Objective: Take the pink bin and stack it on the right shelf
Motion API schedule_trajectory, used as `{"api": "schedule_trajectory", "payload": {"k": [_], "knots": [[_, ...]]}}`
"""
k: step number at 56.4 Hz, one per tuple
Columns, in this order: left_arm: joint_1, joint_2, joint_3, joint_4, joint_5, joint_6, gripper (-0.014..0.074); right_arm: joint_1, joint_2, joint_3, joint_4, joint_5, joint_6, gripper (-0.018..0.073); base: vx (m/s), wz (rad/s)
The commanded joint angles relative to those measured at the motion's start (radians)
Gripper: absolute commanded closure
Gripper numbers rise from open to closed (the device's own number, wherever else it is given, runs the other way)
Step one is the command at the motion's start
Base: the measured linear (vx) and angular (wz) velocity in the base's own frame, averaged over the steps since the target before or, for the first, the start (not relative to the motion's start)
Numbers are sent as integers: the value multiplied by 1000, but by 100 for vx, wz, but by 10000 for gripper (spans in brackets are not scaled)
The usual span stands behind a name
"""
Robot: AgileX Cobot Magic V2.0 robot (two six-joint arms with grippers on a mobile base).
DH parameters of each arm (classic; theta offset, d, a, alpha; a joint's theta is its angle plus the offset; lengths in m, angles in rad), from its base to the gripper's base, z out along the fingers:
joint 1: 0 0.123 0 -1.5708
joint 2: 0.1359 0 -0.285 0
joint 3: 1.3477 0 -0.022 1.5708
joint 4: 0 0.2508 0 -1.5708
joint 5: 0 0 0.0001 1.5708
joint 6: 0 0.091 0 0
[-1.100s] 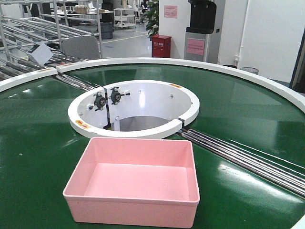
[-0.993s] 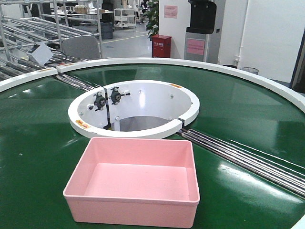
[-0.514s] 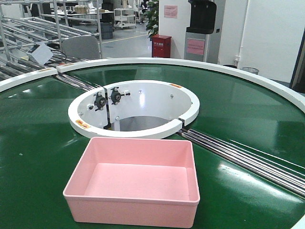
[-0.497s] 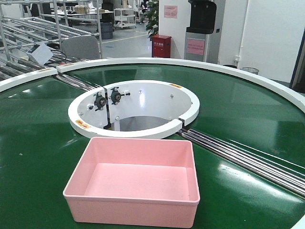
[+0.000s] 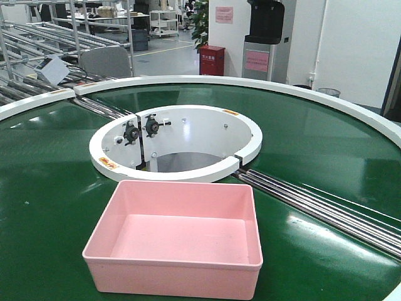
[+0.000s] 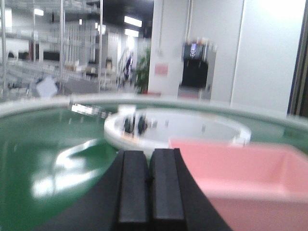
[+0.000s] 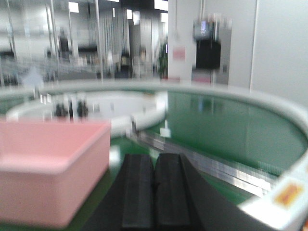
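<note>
The pink bin [image 5: 177, 241] sits empty on the green conveyor belt [image 5: 50, 188], just in front of the white ring [image 5: 175, 144]. My left gripper [image 6: 148, 156] is shut and empty, raised on the near side of the bin [image 6: 250, 178], toward its left. My right gripper [image 7: 154, 161] is shut and empty, on the near side of the bin [image 7: 48, 168], toward its right. Neither gripper shows in the front view. The right shelf is out of view.
Steel rails [image 5: 319, 207] cross the belt to the right of the bin. The belt's white outer rim [image 7: 284, 192] is close at my right. Racks [image 5: 37, 37] and a black dispenser [image 5: 268, 37] stand beyond the belt.
The pink bin has barely shifted in the front view; otherwise nothing has visibly changed.
</note>
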Motion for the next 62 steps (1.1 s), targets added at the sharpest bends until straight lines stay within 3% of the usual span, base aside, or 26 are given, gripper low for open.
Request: {"api": "schedule_trajectory", "payload": {"k": [1, 11, 18, 28, 38, 44, 55, 62], "knots": [[-1, 32, -159, 39, -82, 3, 604, -3, 5, -128, 13, -131, -8, 571, 0, -1], [-1, 345, -523, 91, 51, 22, 604, -3, 268, -538, 14, 73, -78, 571, 0, 0], [-1, 582, -713, 112, 80, 22, 604, -3, 487, -727, 20, 82, -98, 571, 0, 0], [-1, 745, -785, 111, 51, 21, 604, -3, 687, -821, 105, 94, -87, 569, 0, 0], [-1, 789, -785, 111, 15, 21, 563, -3, 750, -824, 120, 95, -91, 529, 0, 0], [-1, 789, -785, 111, 14, 21, 479, -3, 753, -824, 117, 94, -99, 426, 0, 0], [-1, 789, -784, 111, 14, 21, 227, -3, 753, -824, 124, 104, -99, 79, 0, 0], [-1, 798, -784, 112, 21, 21, 103, -3, 755, -824, 131, 93, -99, -70, 0, 0]]}}
